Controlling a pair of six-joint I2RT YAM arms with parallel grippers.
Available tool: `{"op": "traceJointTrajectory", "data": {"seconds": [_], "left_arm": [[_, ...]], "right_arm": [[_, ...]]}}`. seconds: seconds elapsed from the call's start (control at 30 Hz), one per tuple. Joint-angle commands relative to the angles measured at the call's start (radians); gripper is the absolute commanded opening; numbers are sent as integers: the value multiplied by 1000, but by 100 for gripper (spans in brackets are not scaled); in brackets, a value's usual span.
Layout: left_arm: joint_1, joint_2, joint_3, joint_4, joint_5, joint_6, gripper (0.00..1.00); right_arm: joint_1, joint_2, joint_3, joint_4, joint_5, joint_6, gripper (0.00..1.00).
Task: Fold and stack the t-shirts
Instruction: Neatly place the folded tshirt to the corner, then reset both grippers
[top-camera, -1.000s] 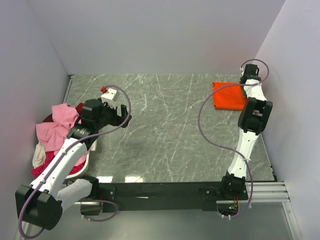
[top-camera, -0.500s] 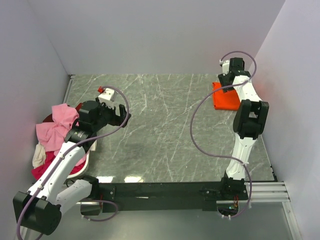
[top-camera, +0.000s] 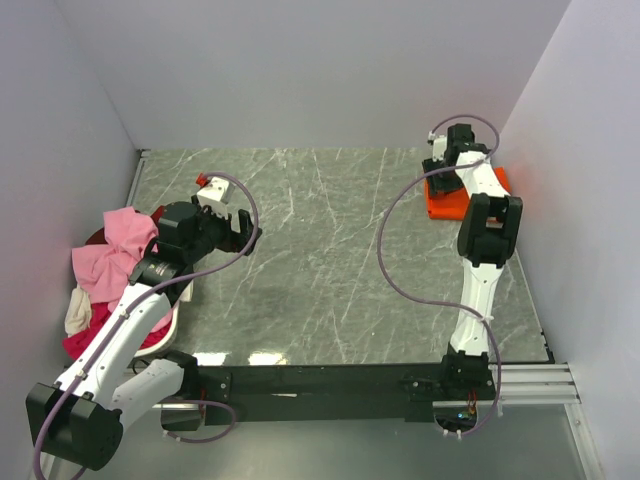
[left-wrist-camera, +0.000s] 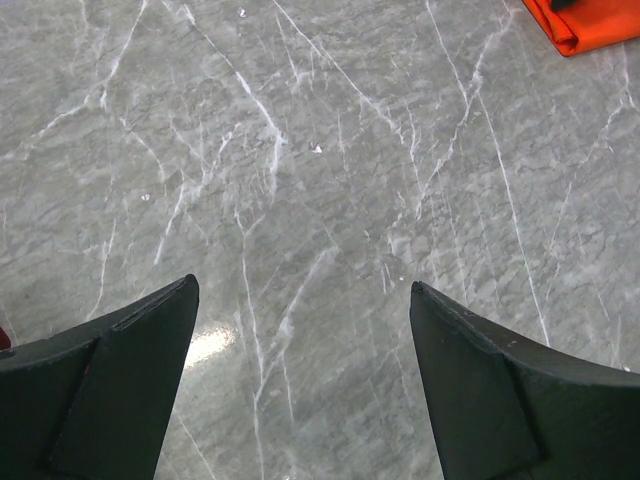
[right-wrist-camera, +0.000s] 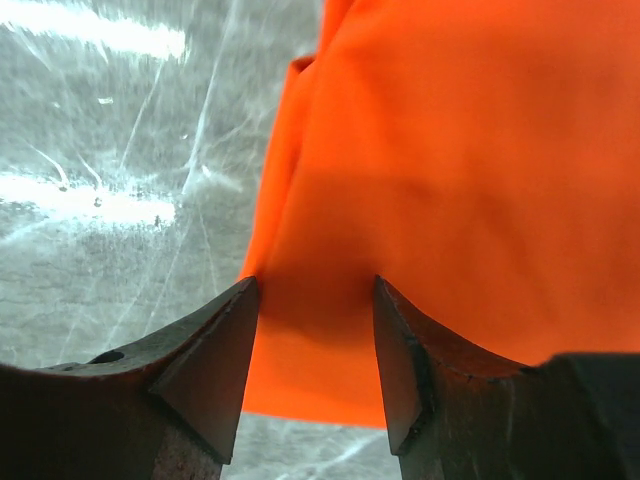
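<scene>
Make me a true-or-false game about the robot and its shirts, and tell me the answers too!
1. The orange t-shirt lies folded in the far right corner of the table. True.
2. The left hand is holding a t-shirt. False: it is open and empty, above bare table.
3. The right hand is right over the orange t-shirt, with its fingers apart. True.
4. The pink t-shirts lie folded on top of the orange one. False: they sit in a crumpled heap at the table's left edge, far from it.
</scene>
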Motion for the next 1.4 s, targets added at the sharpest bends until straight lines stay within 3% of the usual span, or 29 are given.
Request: {"op": "traceJointTrajectory", "data": {"seconds": [0.0,0.1,0.3,0.4,0.57,0.67,0.77,0.8,0.9,1.13,1.37], "left_arm": [[-3,-8,6,35,20,13,91],[-3,-8,5,35,22,13,91],[-3,-7,5,34,24,13,91],[-4,-7,5,35,25,13,92],[-4,-10,5,35,30,13,92],[-4,-10,3,35,28,13,92],[-4,-13,3,37,27,12,92],[-4,-13,5,35,25,12,92],[-4,-17,3,37,24,8,92],[0,-34,6,44,-59,-41,95],[11,-56,12,35,-205,-77,99]], "right_arm": [[19,14,33,-33,1,22,56],[24,26,25,-41,4,19,52],[39,-1,-35,-51,-22,-10,14],[48,-26,-85,-47,-34,-22,6],[56,-51,-108,-64,-56,-39,2],[65,-86,-118,-59,-41,-44,6],[71,-158,-139,-50,-51,-50,23],[73,-182,-150,-38,-51,-53,33],[78,-297,-216,2,-57,-59,46],[78,-665,-525,149,-163,-52,56],[76,-1007,-846,381,-137,30,66]]}}
